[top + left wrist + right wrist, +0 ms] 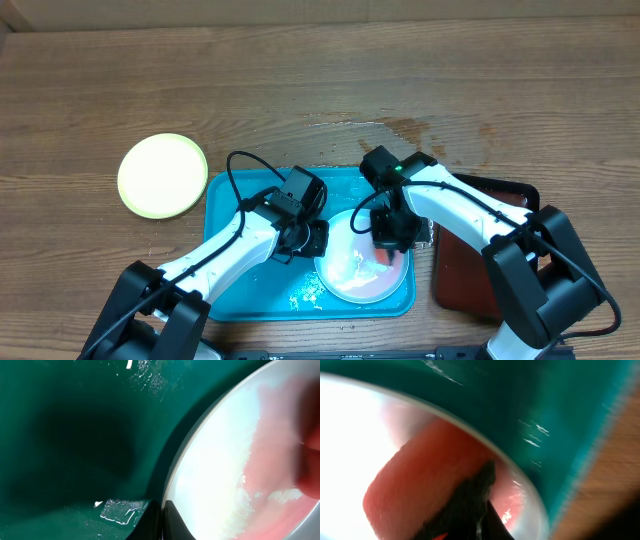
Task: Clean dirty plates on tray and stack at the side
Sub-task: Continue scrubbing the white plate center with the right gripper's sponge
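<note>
The wooden table carries the turquoise tray at its near middle. The tray's long axis runs left to right in the overhead view, and its floor is wet and glistening. Just beside its right end lies a narrower red-brown tray, whose long axis runs front to back. A yellow-green plate rests flat on the bare wood off the turquoise tray's far left corner, apart from it and from both arms. Being round, it has no long axis. A second plate, pale with a pink smear over its white centre, lies flat and face up in the right half of the turquoise tray. The left gripper is at this plate's left edge with its jaws together. In the left wrist view a dark fingertip sits right against the rim, but the pictures do not show whether the rim is pinched. The right gripper hangs over the plate's right side, its jaws clamped on a reddish sponge. The sponge presses on the plate's face, and a dark finger lies against its side.
</note>
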Controlling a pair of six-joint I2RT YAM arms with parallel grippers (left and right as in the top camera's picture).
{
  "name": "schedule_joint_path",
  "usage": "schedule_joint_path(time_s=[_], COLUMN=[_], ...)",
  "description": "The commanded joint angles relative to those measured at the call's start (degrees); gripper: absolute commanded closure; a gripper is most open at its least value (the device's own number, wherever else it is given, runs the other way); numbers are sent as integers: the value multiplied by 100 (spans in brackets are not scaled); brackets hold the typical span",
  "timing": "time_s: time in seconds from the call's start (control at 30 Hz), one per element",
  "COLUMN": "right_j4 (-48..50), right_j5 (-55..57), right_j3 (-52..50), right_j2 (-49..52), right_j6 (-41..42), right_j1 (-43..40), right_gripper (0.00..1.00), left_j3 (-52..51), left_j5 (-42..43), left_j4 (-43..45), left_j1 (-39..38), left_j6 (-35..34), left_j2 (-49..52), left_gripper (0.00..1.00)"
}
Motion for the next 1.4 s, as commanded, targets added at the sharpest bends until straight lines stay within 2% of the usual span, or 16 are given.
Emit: schedule_joint_path(time_s=[0.0, 0.23, 0.53, 0.73, 0.9, 1.13, 1.37], right_j4=[-337, -485, -37, 166, 737, 1718, 1622], right_j5=[964, 35, -1224, -1705, -1742, -1740, -966], right_j3=[70, 234, 234, 234, 234, 234, 232], right_j2=[157, 157, 157, 157, 157, 157, 157], right_j6=[94, -1084, -1679, -1685, -863, 918, 1847], right_j1=[-90, 275, 1351, 1740, 1412, 546, 212], right_gripper=[96, 96, 96, 96, 96, 96, 96], left_j3=[52, 52, 52, 55, 52, 52, 52], left_j5=[-391, -409, -437, -450, -450, -452, -452], left_j4=[-57, -52, -22, -26, -37, -57, -72], left_j1=[55, 55, 55, 55, 55, 55, 55], left_j6=[-205, -229, -232, -249, -251, -271, -273], left_j2=[39, 39, 39, 39, 39, 39, 39], left_gripper=[96, 96, 96, 96, 96, 96, 96])
